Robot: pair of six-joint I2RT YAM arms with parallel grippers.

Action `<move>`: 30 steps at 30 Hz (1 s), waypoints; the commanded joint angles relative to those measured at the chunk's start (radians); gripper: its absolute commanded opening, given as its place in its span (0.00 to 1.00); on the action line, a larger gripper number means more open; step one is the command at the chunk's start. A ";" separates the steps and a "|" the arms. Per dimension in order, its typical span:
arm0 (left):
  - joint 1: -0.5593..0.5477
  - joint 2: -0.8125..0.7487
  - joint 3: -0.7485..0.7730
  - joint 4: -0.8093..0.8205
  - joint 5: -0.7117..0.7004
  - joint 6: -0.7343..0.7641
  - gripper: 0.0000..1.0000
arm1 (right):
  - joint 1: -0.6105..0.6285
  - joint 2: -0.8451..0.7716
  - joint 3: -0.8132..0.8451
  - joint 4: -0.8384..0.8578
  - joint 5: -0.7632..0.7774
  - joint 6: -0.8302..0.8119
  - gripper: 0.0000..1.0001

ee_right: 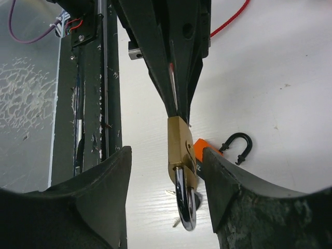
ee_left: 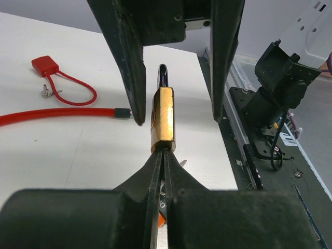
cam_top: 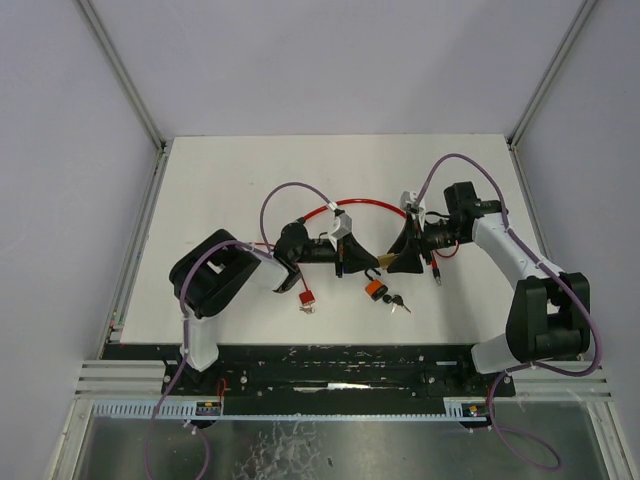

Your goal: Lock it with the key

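A brass padlock [ee_left: 163,119] with a steel shackle [ee_right: 185,205] hangs above the table between the two arms [cam_top: 388,263]. My left gripper [ee_left: 164,151] is shut at the base of the padlock's body, and the lock hangs from its tips. The key is hidden between those pads. In the right wrist view the left fingers [ee_right: 179,78] meet the brass body [ee_right: 179,145] from above. My right gripper [ee_right: 167,158] stands open, one finger on each side of the shackle end without touching it. Its fingers [ee_left: 129,67] also flank the lock in the left wrist view.
An orange padlock [cam_top: 373,289] with a black shackle [ee_right: 239,146] and small keys [cam_top: 398,302] lies on the table under the brass lock. A red padlock [ee_left: 44,65] on a thin cable lies at the left. A thick red cable [cam_top: 352,204] arcs behind the grippers.
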 commanded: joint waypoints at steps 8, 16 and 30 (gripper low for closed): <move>0.022 0.028 0.029 0.185 -0.011 -0.096 0.00 | 0.075 -0.007 -0.053 0.251 0.109 0.222 0.27; 0.040 0.034 0.023 0.271 -0.005 -0.174 0.18 | 0.074 -0.008 0.019 0.091 0.063 0.089 0.00; 0.055 -0.079 -0.106 0.268 -0.027 0.019 0.59 | 0.054 -0.021 0.056 -0.020 0.051 -0.014 0.00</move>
